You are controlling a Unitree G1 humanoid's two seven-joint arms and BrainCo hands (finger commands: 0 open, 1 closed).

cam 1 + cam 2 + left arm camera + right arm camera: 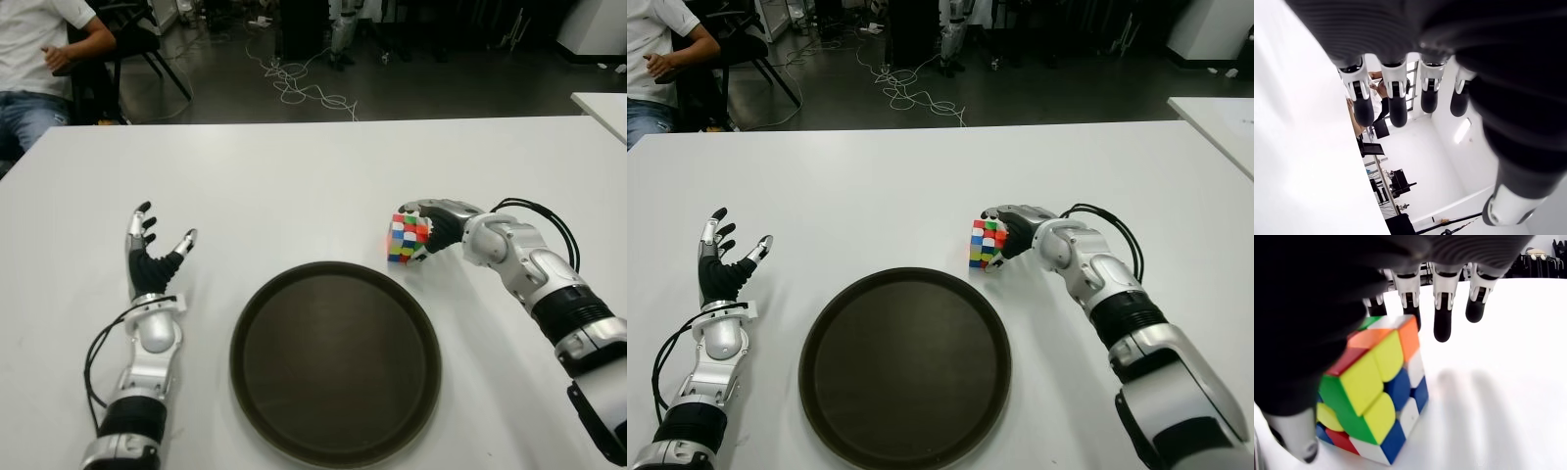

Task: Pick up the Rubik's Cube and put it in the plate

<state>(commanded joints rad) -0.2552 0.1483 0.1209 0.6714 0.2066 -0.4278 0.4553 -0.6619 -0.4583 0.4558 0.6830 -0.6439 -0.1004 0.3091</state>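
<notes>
Starting at the left, we keep our left hand [154, 257] out of the work: it shows over the white table [294, 176] to the left of the plate, palm facing right, fingers spread and holding nothing, and we judge it is placed there simply so it does not block the path into the dish. We cannot tell whether it touches the table. Next comes the plate [335, 362], a dark round tray lying flat near our edge of the table, with nothing in it yet; its far right rim sits near the cube, so the carry we expect is short. Further right is the Rubik's Cube [409, 238], which appears to stand on the table just beyond that rim, not yet in the plate. Our right hand [438, 224] has its palm against the cube's right side; in the right wrist view the thumb [1293, 431] reaches down beside one face while the fingers [1442, 308] extend past the cube's top, apart from it and not curled. We read that as a grasp being set up rather than finished: the hand brackets the cube so the fingers can close over it, but nothing shows a firm grip. At the far left, behind the table, a person [44, 59] sits on a chair, well apart from our work.
</notes>
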